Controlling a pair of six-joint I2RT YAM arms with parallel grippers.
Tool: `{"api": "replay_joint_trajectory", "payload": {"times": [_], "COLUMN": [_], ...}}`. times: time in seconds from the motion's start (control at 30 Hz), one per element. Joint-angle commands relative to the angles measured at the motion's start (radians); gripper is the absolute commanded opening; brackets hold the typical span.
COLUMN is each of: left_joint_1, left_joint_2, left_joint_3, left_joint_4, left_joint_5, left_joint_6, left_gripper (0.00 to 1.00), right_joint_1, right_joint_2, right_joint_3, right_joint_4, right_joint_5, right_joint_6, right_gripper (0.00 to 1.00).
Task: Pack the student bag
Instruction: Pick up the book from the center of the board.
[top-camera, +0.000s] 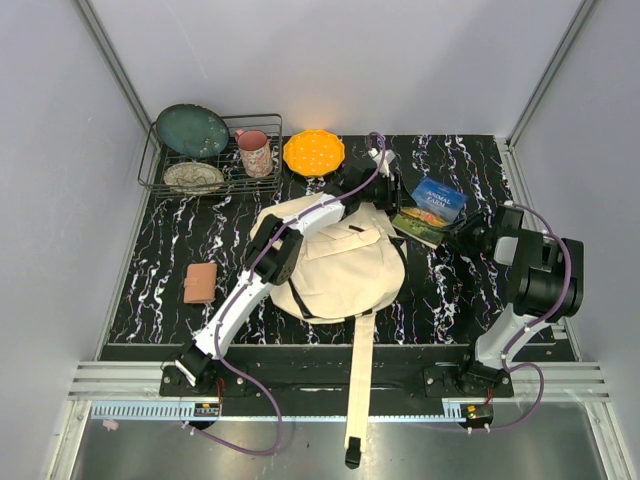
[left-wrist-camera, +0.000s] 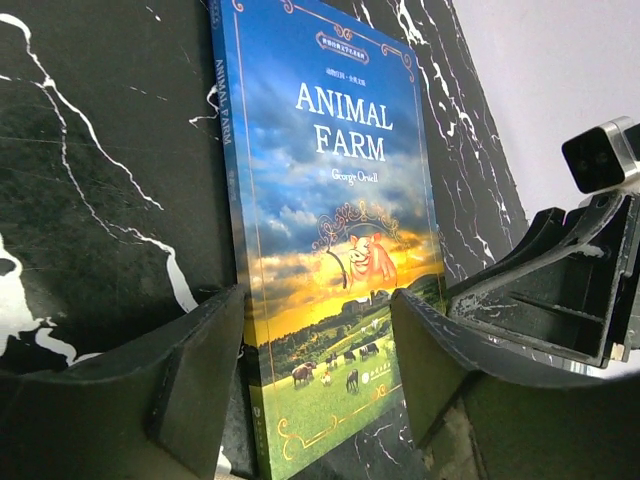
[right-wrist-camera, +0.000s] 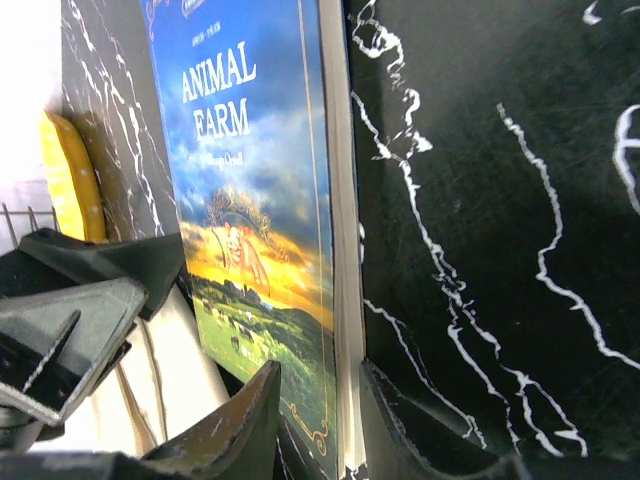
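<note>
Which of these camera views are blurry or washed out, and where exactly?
Top external: sharp and evenly lit, only the yellow plate glows overbright. Left wrist: the book cover is crisp and readable, the near jaws dark and soft. Right wrist: the top left corner is blown out white, the cover slightly soft, the near jaws blurred.

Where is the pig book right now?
In the top view, the Animal Farm book is on the right side of the black table, just right of the cream student bag.
</note>
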Motion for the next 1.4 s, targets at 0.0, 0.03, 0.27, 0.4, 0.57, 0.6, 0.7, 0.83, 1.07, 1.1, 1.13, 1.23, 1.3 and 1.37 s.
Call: {"api": "replay_joint_trajectory", "payload": {"times": [0.0,0.03,0.27,0.4,0.57,0.6,0.7,0.83,1.07,1.1,1.13,1.23,1.3,1.37], "left_joint_1": [-0.030,-0.029,-0.029,-0.029,-0.027,-0.029,-0.029,-0.023,-0.021,-0.023,-0.023,-0.026,-0.029,-0.032], "left_joint_2": [0.043,0.043,0.046,0.046,0.040,0.039,0.040,0.021,0.046,0.052,0.056,0.075,0.078,0.072], "left_joint_3": [0.048,0.048,0.053,0.053,0.038,0.038,0.038,-0.007,0.030,0.039,0.054,0.062,0.062,0.055], "left_joint_4": [-0.034,-0.034,-0.034,-0.034,-0.008,-0.002,0.004,0.013,0.026,0.030,0.038,0.078,0.087,0.087], "left_joint_5": [0.113,0.115,0.133,0.133,0.150,0.165,0.176,0.143,0.196,0.211,0.230,0.305,0.334,0.340], "left_joint_6": [-0.010,-0.008,-0.002,0.000,0.003,0.001,0.000,-0.014,-0.020,-0.023,-0.028,-0.048,-0.050,-0.043], "left_gripper": [0.62,0.60,0.52,0.51,0.50,0.50,0.50,0.50,0.48,0.47,0.47,0.44,0.43,0.41], "right_joint_1": [0.055,0.067,0.091,0.095,0.098,0.099,0.102,0.102,0.102,0.102,0.102,0.102,0.102,0.102], "right_joint_2": [-0.002,0.008,0.002,-0.015,-0.058,-0.074,-0.089,-0.086,-0.037,-0.031,-0.032,-0.040,-0.040,-0.031], "right_joint_3": [0.073,0.080,0.096,0.111,0.117,0.119,0.126,0.119,0.110,0.100,0.090,0.022,-0.008,-0.010], "right_joint_4": [-0.039,-0.050,-0.054,-0.086,-0.117,-0.128,-0.185,-0.214,-0.165,-0.147,-0.086,0.083,0.152,0.209], "right_joint_5": [-0.023,-0.019,-0.006,0.017,0.035,0.041,0.078,0.173,0.164,0.149,0.112,0.040,0.001,-0.040], "right_joint_6": [-0.047,-0.051,-0.059,-0.074,-0.100,-0.102,-0.119,-0.116,-0.091,-0.084,-0.067,0.000,0.028,0.060], "right_gripper": [0.41,0.40,0.14,0.00,0.00,0.00,0.34,0.64,0.69,0.68,0.66,0.63,0.62,0.61]}}
